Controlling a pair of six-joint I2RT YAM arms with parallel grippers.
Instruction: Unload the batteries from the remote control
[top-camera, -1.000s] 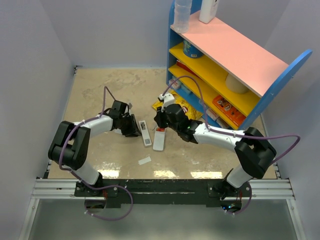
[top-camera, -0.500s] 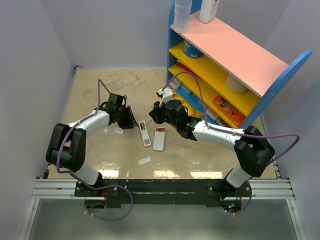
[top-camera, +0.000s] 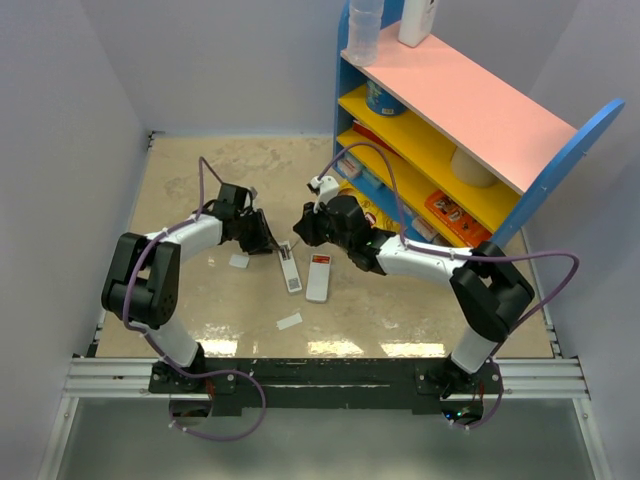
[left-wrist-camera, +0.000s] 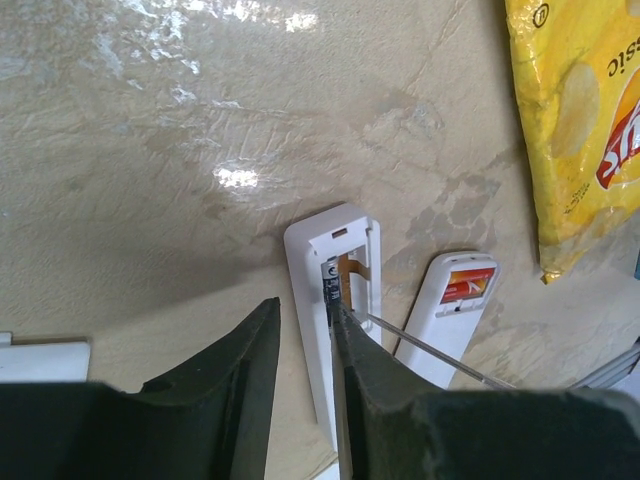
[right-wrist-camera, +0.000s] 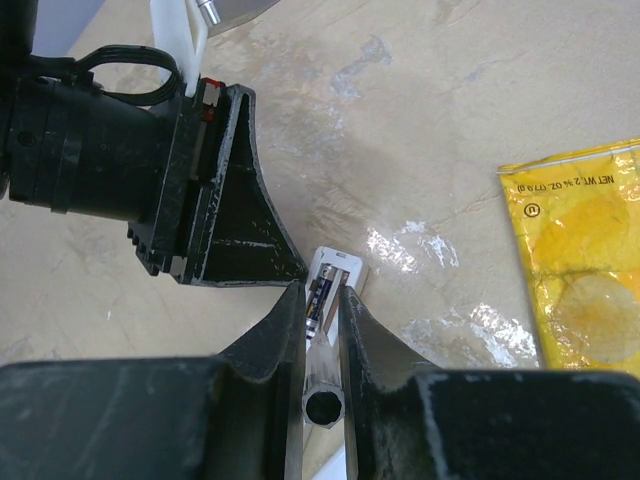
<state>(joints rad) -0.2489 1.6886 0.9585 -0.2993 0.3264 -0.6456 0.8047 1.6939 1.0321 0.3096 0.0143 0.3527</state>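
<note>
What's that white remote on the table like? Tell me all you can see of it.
The remote control is a slim white plastic bar lying flat on the beige table, back up. The battery bay at one end is open, with a dark-and-orange battery inside. The left claw, open, flanks that end; the right claw holds a thin grey stick aimed at the bay.

Place: was a robot test cell | evidence: plain walls (top-camera: 60, 150) boxed the surface (top-camera: 200, 180); aluminium rail (top-camera: 110, 378) near; coloured shelf (top-camera: 470, 110) far right
</note>
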